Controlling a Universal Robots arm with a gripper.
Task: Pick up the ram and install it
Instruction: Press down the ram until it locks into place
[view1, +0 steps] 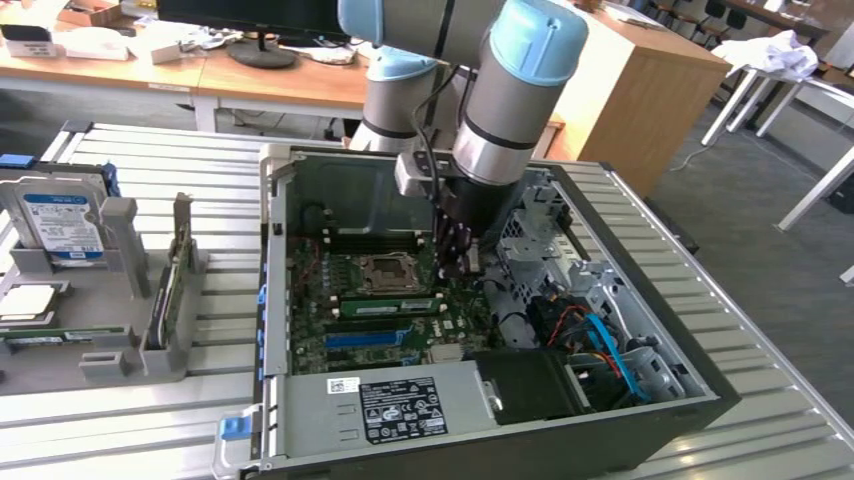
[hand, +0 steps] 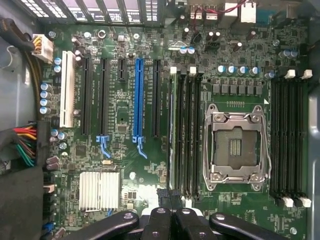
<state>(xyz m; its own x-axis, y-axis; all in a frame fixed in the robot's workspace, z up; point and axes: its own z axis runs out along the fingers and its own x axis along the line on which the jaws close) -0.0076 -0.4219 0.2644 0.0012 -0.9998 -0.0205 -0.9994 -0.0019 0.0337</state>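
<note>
We see the ram (view1: 384, 304) as a green stick lying lengthwise in the memory slots just beside the CPU socket (view1: 380, 272) on the motherboard (view1: 350, 350). It sits on the side of the socket toward the blue slot (view1: 367, 338). Whether it is pressed fully home we cannot tell. The jaws are shut tight, finger against finger, and have hold of nothing. They hang over the board close to the socket, above one end of the ram's slot bank, with a small gap to the stick. In the wrist view the dark fingers (hand: 159, 222) are pressed together just past the end of the black memory slots (hand: 186, 135) that flank the CPU socket (hand: 235, 145). The long blue slot (hand: 139, 95) lies farther from the socket, beyond those slots. The board sits in an open computer case (view1: 274, 300), with the power supply (view1: 387, 405) well away from the socket, past the blue slot. The case lies on a slatted metal desk (view1: 787, 430). Far from the socket, outside the case, a grey tray (view1: 127, 345) holds a hard drive (view1: 60, 225) standing upright.
</note>
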